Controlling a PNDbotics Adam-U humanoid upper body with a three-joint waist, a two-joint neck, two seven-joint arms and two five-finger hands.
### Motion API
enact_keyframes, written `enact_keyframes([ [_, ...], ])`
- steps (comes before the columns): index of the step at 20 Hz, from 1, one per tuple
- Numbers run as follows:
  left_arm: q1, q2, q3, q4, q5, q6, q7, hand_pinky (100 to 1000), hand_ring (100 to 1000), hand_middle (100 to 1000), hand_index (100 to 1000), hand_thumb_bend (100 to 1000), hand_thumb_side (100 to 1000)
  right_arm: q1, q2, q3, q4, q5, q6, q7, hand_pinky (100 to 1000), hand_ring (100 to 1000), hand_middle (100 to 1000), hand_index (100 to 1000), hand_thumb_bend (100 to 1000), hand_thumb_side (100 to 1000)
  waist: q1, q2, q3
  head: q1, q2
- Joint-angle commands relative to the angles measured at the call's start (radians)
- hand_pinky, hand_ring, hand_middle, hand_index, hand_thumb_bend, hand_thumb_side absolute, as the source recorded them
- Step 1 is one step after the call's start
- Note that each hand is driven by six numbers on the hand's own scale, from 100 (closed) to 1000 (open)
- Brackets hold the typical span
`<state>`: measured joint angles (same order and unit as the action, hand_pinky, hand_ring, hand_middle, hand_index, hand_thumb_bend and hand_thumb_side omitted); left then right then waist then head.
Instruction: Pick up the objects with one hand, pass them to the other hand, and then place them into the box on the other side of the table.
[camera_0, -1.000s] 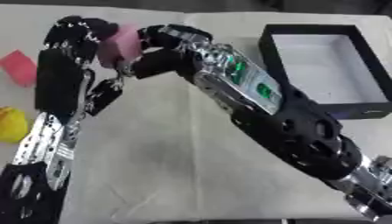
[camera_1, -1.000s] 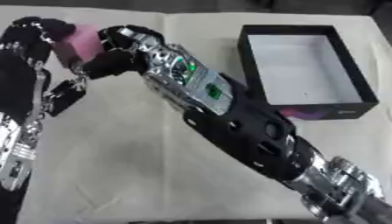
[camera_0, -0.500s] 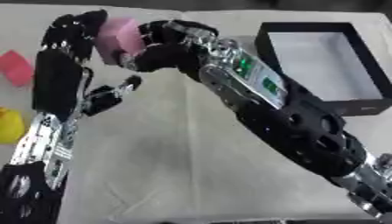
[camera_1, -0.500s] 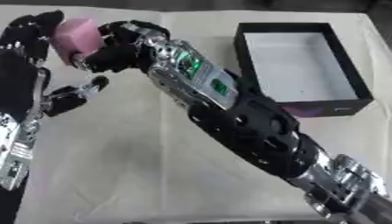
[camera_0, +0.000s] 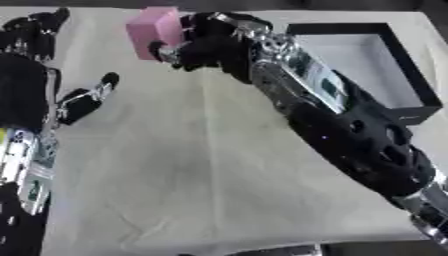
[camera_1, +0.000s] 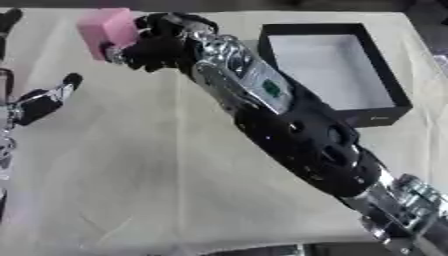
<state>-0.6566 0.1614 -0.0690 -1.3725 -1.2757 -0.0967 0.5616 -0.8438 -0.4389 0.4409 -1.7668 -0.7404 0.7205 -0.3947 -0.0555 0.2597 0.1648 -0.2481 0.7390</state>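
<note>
The handover looks done: the right hand (camera_0: 206, 47) has its fingers curled round the pink block (camera_0: 154, 26), held above the table at its left. The left hand (camera_0: 52, 65) hangs apart, fingers relaxed. Next, the block must travel right to the black box (camera_1: 328, 70), which shows nothing inside.

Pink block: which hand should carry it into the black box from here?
Right, I'd say. The right hand already has its fingers curled on the pink block, and the black box lies on that arm's side. The left hand is open and away from the block.
</note>
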Motion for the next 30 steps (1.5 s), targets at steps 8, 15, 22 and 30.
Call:
enact_keyframes([
  [8, 0.036, 0.298, 0.072, -0.064, 0.326, 0.0, -0.221, 802, 691, 687, 827, 505, 367, 0.182, -0.325, -0.2, -0.096, -0.007, 0.02, -0.089, 799, 614, 390, 636, 196, 100, 0.019, -0.025, 0.008, -0.078, -0.003],
  [15, 0.069, 0.434, 0.143, -0.133, 0.554, 0.053, -0.246, 812, 694, 692, 828, 483, 414, 0.313, -0.47, -0.313, -0.032, 0.097, -0.017, -0.023, 797, 617, 397, 637, 216, 100, 0.027, -0.015, 0.014, -0.159, -0.032],
  [22, 0.08, 0.485, 0.186, -0.151, 0.694, 0.084, -0.231, 810, 687, 691, 839, 451, 460, 0.36, -0.541, -0.339, 0.07, 0.364, -0.066, 0.146, 798, 643, 442, 665, 253, 100, 0.034, -0.008, 0.021, -0.211, -0.057],
  [30, 0.084, 0.514, 0.215, -0.161, 0.8, 0.104, -0.235, 812, 688, 693, 835, 441, 457, 0.321, -0.551, -0.338, 0.248, 0.791, -0.2, 0.405, 804, 694, 514, 721, 380, 100, 0.039, -0.005, 0.039, -0.216, -0.06],
])
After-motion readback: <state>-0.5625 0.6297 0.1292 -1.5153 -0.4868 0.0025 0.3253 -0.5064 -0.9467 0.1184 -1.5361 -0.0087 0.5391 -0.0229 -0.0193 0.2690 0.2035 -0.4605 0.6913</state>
